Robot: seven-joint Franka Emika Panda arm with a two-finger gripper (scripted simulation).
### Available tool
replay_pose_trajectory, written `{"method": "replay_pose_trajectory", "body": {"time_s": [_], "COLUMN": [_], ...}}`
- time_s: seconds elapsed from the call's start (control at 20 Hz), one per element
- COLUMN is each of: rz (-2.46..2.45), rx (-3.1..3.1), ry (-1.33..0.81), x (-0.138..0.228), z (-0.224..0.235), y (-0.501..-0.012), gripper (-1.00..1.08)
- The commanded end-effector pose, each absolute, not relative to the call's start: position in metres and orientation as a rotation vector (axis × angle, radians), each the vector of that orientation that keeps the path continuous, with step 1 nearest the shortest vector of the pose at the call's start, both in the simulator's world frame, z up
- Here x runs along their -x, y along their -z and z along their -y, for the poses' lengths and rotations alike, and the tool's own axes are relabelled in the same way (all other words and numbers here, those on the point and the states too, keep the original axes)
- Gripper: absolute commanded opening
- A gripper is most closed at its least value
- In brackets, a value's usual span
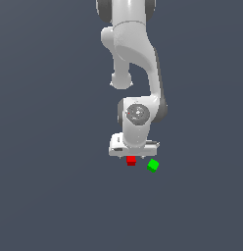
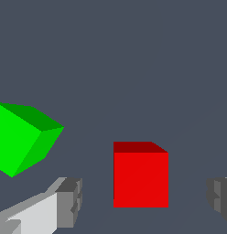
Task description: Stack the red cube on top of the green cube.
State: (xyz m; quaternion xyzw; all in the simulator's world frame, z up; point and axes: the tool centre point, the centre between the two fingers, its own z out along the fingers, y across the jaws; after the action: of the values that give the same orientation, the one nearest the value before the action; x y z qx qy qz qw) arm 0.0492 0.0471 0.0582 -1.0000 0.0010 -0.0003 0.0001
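Observation:
The red cube (image 1: 131,160) lies on the grey floor just under my gripper's hand. In the wrist view the red cube (image 2: 141,176) sits between my two fingers, with a gap on each side. My gripper (image 2: 145,201) is open around it, one finger (image 2: 69,201) on one side and the other finger (image 2: 219,196) at the frame edge. The green cube (image 1: 153,165) rests on the floor close to the red cube, toward the exterior view's right, turned at an angle. It also shows in the wrist view (image 2: 24,137), outside the fingers.
The grey floor (image 1: 55,186) extends all around the two cubes. The white arm (image 1: 135,73) reaches down from the top of the exterior view.

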Motion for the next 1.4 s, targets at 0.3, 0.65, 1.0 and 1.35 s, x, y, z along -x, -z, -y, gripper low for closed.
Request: {"method": "replay_pose_trajectory", "body": {"time_s": [0.3, 0.65, 1.0, 1.35], "rz": [-0.003, -0.003, -0.003, -0.003], "rx": [3.142, 3.142, 3.142, 3.142], "ry": [0.000, 0.000, 0.000, 0.000], "x": [-0.048, -0.049, -0.049, -0.049], "z": [-0.047, -0.047, -0.047, -0.047], "y": [-0.022, -0.020, -0.020, -0.031], "gripper": [1.00, -1.00, -1.00, -1.00]}}
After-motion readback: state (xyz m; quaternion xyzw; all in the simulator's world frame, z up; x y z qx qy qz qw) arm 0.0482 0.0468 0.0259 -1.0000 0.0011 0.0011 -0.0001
